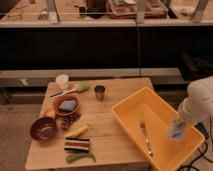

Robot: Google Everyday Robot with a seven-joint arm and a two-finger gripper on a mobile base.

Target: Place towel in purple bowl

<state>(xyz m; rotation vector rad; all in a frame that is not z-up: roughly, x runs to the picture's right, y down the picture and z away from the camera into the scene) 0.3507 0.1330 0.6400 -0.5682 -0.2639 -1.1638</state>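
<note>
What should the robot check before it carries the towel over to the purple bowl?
1. The towel hangs at the pincer, above the right side of the yellow bin: ok.
2. Grip is firm enough for the trip: cannot tell.
3. The fork lies apart from the towel, not snagged: ok.
4. The purple bowl sits open side up at the left of the table: ok.
5. The bowl has room inside: ok.
</note>
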